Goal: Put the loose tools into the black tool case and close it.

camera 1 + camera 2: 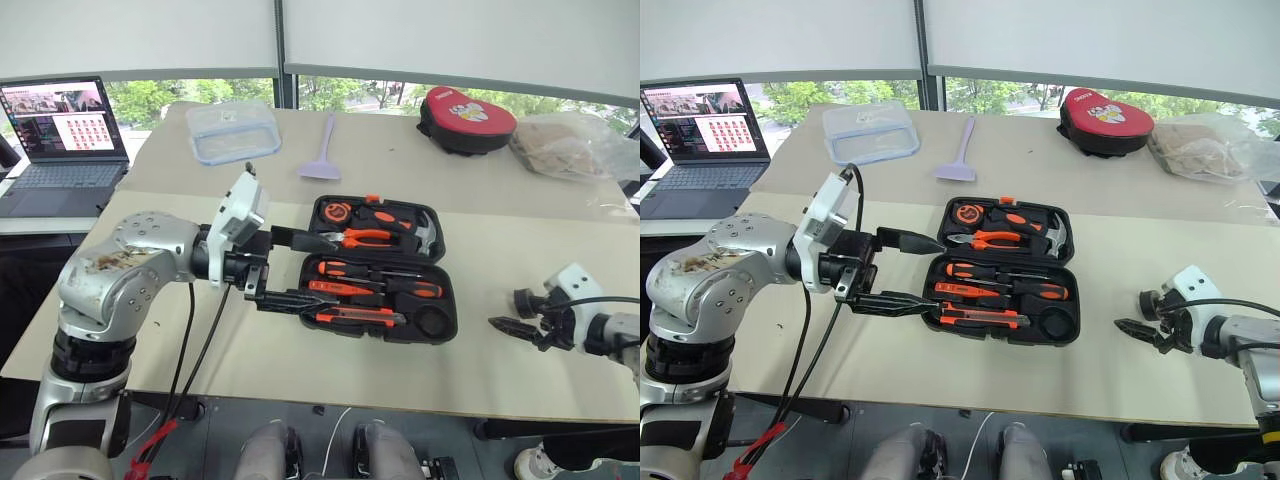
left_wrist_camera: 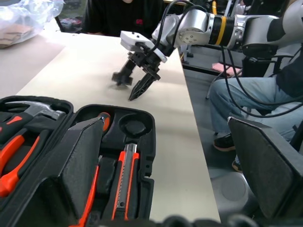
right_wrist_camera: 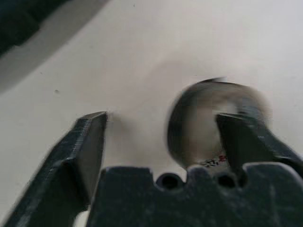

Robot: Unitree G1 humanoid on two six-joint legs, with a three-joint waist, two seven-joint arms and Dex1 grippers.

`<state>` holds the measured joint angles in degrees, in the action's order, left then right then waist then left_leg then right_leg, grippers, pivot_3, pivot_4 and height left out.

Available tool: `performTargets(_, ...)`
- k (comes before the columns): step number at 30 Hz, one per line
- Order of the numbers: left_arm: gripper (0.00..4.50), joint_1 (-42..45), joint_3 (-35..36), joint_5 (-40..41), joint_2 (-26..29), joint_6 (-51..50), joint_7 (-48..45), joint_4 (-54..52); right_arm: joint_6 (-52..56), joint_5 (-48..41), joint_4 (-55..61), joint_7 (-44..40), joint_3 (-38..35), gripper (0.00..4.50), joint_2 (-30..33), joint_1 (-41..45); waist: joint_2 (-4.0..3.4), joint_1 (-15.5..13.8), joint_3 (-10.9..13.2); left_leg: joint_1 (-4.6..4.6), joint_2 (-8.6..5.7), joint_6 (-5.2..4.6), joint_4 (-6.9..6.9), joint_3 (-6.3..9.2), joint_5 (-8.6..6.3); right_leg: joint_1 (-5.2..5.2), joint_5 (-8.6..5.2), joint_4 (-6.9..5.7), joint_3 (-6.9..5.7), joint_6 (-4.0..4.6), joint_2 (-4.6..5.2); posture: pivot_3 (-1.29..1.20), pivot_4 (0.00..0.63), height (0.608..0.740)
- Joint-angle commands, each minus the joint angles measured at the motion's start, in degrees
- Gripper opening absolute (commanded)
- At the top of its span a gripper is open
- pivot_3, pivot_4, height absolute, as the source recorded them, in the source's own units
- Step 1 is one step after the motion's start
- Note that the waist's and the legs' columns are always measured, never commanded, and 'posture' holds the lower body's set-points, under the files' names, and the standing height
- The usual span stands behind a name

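The black tool case (image 1: 445, 290) lies open in the middle of the table. Two orange-handled screwdrivers (image 1: 372, 272) and an orange-and-black utility knife (image 1: 360, 317) rest in its near half beside an empty round slot (image 1: 433, 322). Pliers, a hammer and a tape measure fill the far half. My left gripper (image 1: 308, 272) hangs open over the case's left end, holding nothing. To the right of the case a small grey tape roll (image 1: 523, 298) sits on the table. My right gripper (image 1: 510, 312) is open around it, with one finger (image 3: 236, 142) against the roll (image 3: 199, 118) and the other clear of it.
At the back of the table lie a clear plastic container (image 1: 232, 132), a lilac spatula (image 1: 322, 155), a red-and-black pouch (image 1: 465, 118) and a plastic bag (image 1: 570, 145). A laptop (image 1: 65, 130) stands at the far left. A seated person's legs (image 2: 241, 99) show past the table's near edge.
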<state>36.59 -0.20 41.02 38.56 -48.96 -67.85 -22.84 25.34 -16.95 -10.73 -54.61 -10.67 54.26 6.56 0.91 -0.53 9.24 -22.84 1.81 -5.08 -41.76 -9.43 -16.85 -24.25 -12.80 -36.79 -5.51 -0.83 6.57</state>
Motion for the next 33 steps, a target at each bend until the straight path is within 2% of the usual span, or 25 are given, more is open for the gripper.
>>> performTargets(1,4.50,-0.40,-1.02,-0.62,0.75,2.35,0.67,-1.41,-1.19,0.31,1.41,0.04,-0.49,2.41,-0.34,0.42,0.00,0.05,0.00,0.01,0.00,0.00,0.00,-0.01,0.00,0.00,0.00,0.00,0.00,0.00,0.00,0.00,0.150,0.731)
performTargets(3,4.50,-0.45,-1.56,-1.02,0.64,2.97,1.05,-1.18,-1.29,0.41,2.81,0.01,-0.97,1.83,-0.02,-0.46,0.00,0.07,0.00,0.01,0.00,0.01,0.00,-0.01,0.00,0.01,0.00,0.00,0.00,0.00,0.00,0.00,0.150,0.731)
performTargets(4,4.50,-0.48,-1.67,-0.90,0.48,3.07,1.44,-1.15,-1.18,0.14,3.91,-0.18,-1.52,1.35,0.20,-1.17,0.00,0.03,0.00,0.01,0.00,0.01,0.00,-0.02,0.00,0.00,0.00,0.00,0.01,0.00,0.00,0.00,0.150,0.731)
performTargets(7,4.50,-0.61,-1.96,-0.36,0.49,3.38,1.97,-1.30,1.05,-2.55,9.86,-1.77,-4.32,0.33,1.25,-3.97,-0.01,-0.11,0.00,0.00,0.00,0.01,0.01,-0.01,0.00,-0.01,0.00,0.00,0.00,0.00,0.01,0.00,0.150,0.731)
performTargets(8,4.50,-0.59,-2.06,-0.29,0.56,3.51,2.01,-1.23,2.07,-3.84,12.80,-2.88,-5.45,0.10,1.89,-5.09,-0.04,-0.13,0.01,0.00,0.00,0.01,0.02,-0.01,-0.01,-0.01,0.00,0.00,0.00,0.00,0.01,0.00,0.150,0.731)
performTargets(13,4.50,-0.57,-2.68,-0.26,1.03,3.99,1.58,-0.68,9.50,-13.67,28.19,-6.45,-9.82,0.10,3.41,-6.43,-0.13,0.05,0.03,0.01,0.04,0.02,0.02,-0.01,-0.01,-0.02,0.01,0.00,0.03,0.01,-0.01,0.00,0.150,0.731)
performTargets(16,4.50,-0.79,-3.61,-0.73,1.20,4.66,1.03,-0.71,17.39,-20.80,36.52,-3.99,-8.83,0.10,2.70,-4.31,-0.13,0.06,0.03,0.01,0.07,0.05,0.05,0.01,-0.01,-0.04,0.01,0.00,0.03,0.04,-0.03,0.00,0.150,0.731)
performTargets(20,4.50,-0.84,-4.92,-2.02,1.45,6.35,0.16,-0.02,15.83,-16.13,41.56,-1.51,-0.70,0.10,2.31,-5.10,-0.11,-0.35,0.03,-0.01,0.05,0.06,0.05,0.03,-0.02,-0.03,0.01,0.04,0.00,0.06,0.00,0.00,0.150,0.731)
performTargets(25,4.50,-0.43,-7.68,-5.84,2.40,10.89,-2.48,2.62,11.24,-8.94,37.59,1.20,6.66,0.10,0.58,-3.67,-0.12,-0.43,0.03,-0.08,-0.02,0.05,0.04,0.01,-0.02,-0.09,0.01,0.07,-0.02,0.05,0.03,0.00,0.150,0.731)
performTargets(30,4.50,0.45,-8.26,-7.63,2.82,13.21,-4.11,5.11,9.35,-6.85,35.47,-0.08,8.61,0.10,0.38,-3.90,-0.12,-0.23,0.03,-0.09,0.00,0.05,0.05,-0.01,-0.02,-0.13,-0.02,0.04,-0.04,0.07,-0.02,0.00,0.150,0.731)
performTargets(31,4.50,0.34,-8.23,-7.72,3.01,13.23,-4.26,5.02,9.05,-6.69,35.49,-0.49,8.74,0.80,0.55,-4.11,-0.12,-0.22,0.03,-0.09,0.01,0.05,0.05,-0.01,-0.02,-0.12,-0.02,0.04,-0.05,0.07,-0.03,0.00,0.150,0.731)
performTargets(33,4.50,-0.11,-8.13,-7.75,3.45,13.08,-4.49,4.48,7.48,-5.75,35.76,-1.35,9.19,1.30,1.21,-4.95,-0.12,-0.27,0.03,-0.09,0.01,0.05,0.05,0.00,-0.02,-0.12,-0.03,0.05,-0.05,0.07,-0.02,0.00,0.150,0.731)
